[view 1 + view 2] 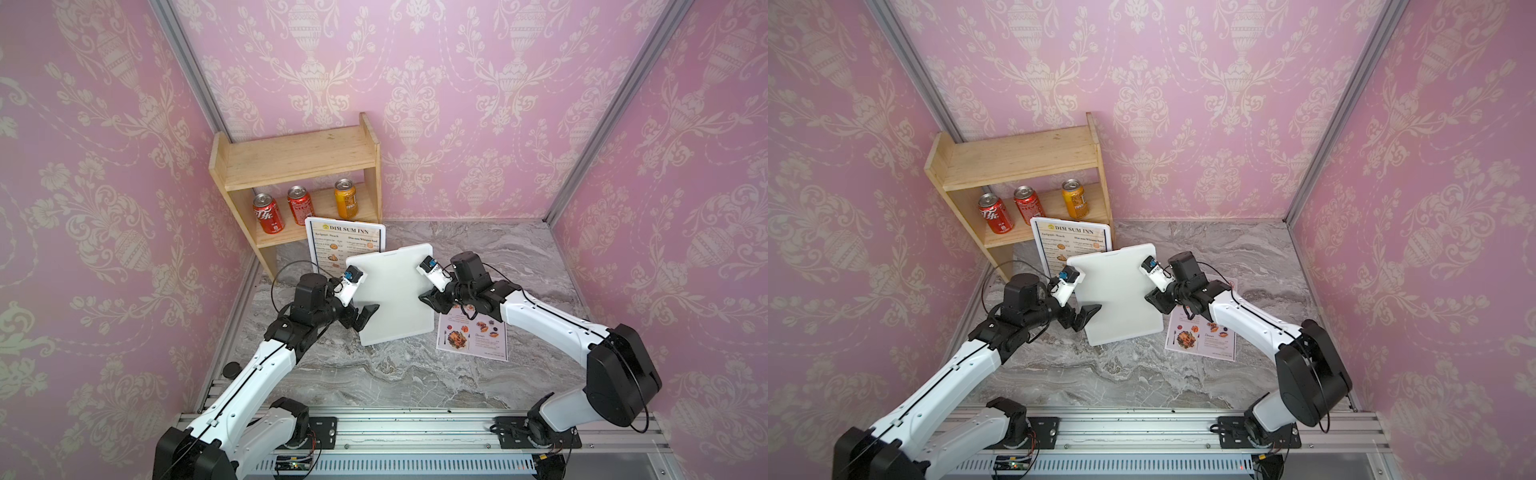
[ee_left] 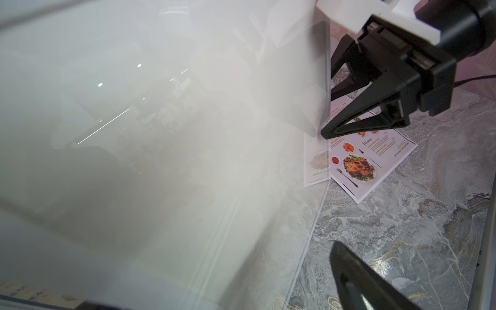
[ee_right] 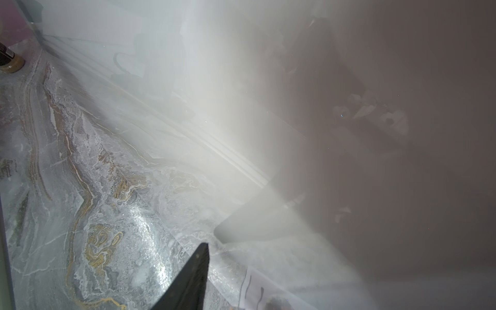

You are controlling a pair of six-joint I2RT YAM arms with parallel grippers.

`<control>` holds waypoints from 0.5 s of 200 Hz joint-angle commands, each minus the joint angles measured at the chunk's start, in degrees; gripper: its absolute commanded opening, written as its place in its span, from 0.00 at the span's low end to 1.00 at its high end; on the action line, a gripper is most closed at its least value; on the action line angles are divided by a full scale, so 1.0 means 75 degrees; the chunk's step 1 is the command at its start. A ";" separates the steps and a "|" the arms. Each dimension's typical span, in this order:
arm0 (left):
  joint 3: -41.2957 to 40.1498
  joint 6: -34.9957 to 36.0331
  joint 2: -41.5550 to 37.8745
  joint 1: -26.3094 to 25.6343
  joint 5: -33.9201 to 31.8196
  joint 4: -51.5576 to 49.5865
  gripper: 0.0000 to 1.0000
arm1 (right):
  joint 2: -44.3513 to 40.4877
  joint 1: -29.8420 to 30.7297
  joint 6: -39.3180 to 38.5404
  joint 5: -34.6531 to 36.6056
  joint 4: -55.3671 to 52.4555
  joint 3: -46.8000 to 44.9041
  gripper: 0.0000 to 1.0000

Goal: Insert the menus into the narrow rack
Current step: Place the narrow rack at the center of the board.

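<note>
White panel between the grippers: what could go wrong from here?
1. The white panel stands tilted on its lower edge while the left gripper and right gripper both have jaws apart; it may topple.
2. Falling backward, it could knock the DIM SUM INN menu standing behind it.
3. The pale menu lies flat on the marble table; its edge may be hard to pinch.

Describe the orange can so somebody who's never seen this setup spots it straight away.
Look for the wooden shelf in the back corner against the pink wallpaper. Three drink cans stand in a row on its lower board. The orange can stands at one end, and the other two are red.
</note>
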 commanded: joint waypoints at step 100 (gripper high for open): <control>0.0608 -0.0020 -0.0383 -0.0191 -0.1605 -0.1042 0.99 | -0.1328 0.0435 0.1112 0.1285 -0.0523 -0.0674 1.00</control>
